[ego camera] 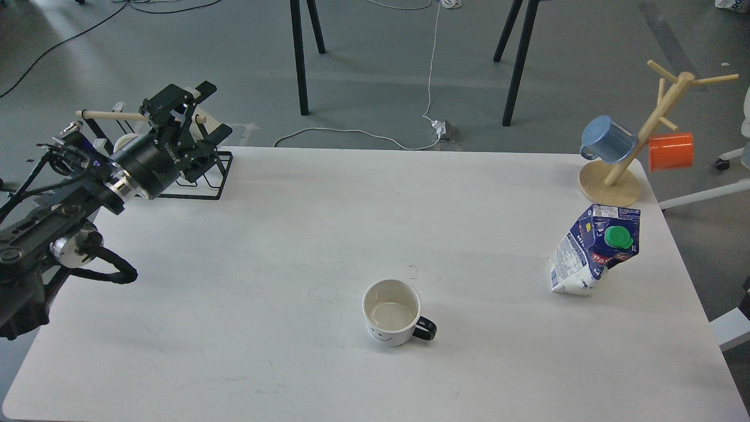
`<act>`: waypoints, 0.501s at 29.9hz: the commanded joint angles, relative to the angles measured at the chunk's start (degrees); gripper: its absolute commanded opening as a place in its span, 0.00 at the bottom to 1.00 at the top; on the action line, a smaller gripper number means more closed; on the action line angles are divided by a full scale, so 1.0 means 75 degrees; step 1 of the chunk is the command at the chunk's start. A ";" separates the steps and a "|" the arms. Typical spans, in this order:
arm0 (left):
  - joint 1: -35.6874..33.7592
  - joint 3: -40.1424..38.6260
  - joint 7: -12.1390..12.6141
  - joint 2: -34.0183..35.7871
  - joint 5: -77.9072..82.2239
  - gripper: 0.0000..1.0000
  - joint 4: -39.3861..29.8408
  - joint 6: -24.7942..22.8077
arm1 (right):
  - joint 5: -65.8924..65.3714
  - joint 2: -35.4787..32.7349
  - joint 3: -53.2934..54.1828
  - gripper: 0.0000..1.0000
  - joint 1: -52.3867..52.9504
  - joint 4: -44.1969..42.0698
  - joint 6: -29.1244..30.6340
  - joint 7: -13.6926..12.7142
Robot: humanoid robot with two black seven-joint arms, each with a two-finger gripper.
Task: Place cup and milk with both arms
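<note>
The cup [391, 312] stands upright at bench [281, 234] centre-front, handle pointing right. The milk carton [593, 248] stands near the right edge, long axis vertical, cap facing up. Left hand [199, 120] open, empty.

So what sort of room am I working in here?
Probably a lab or workshop test setup rather than a kitchen: a bare white table on a grey concrete-looking floor, loose cables and a power strip behind it, and a wooden mug tree as a prop.
</note>
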 commanded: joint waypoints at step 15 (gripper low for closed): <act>0.0308 -0.0011 -0.0001 -0.0208 0.0516 0.89 0.0015 0.0000 | -0.1567 0.1509 -0.1362 0.97 0.1390 0.0812 -0.2884 0.1339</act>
